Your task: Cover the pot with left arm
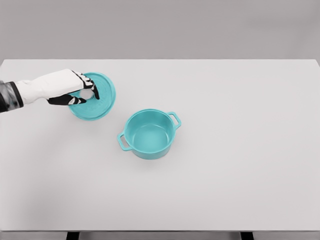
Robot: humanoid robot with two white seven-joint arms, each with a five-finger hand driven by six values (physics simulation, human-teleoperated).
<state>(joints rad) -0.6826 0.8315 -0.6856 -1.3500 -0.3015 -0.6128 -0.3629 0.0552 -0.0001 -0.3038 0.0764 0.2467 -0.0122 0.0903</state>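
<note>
The teal lid (93, 96) is pinched at its knob by the left hand (75, 90), beside the open pot (148, 134); a loose pinch could see it dropped.

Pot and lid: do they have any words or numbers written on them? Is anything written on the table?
None can be read. The teal pot, the teal lid, the white table and the left robot hand over the lid all look plain, with no letters, numbers or signs.
</note>
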